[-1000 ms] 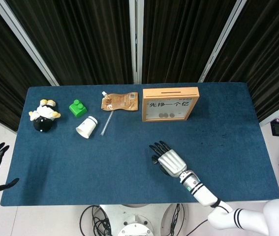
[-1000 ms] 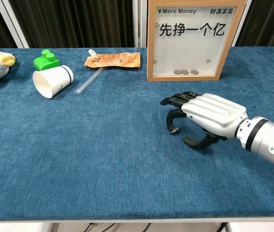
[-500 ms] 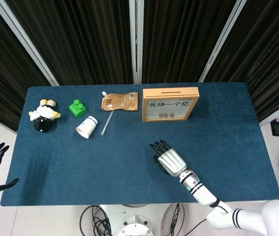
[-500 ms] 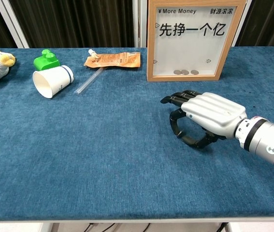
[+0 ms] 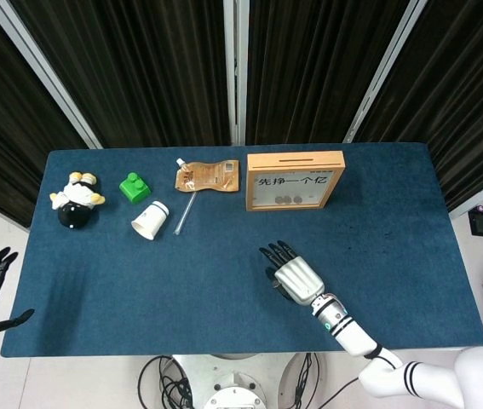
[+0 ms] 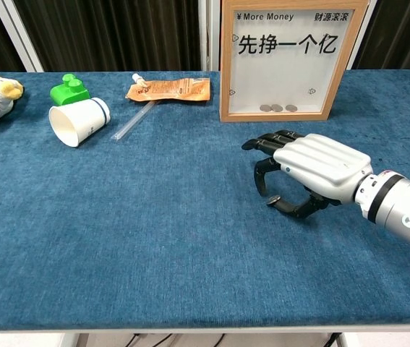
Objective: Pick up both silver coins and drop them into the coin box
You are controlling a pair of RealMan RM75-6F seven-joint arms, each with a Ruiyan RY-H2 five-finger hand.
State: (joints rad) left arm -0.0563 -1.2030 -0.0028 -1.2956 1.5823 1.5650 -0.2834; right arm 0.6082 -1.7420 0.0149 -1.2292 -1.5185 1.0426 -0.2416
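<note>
Now my right hand (image 6: 313,173) hovers low in front of the coin box (image 6: 291,58), thumb and a fingertip pinching a silver coin (image 6: 272,200) so it can be carried to the slot on top.

The counter (image 5: 411,247) has a dark blue cloth top. The wooden coin box (image 5: 295,180) stands at its far side. Left of the coin box lie an orange pouch (image 5: 208,176), a clear straw (image 5: 185,212), a white paper cup (image 5: 150,220) on its side, a green block (image 5: 135,187) and a plush toy (image 5: 75,201).
</note>
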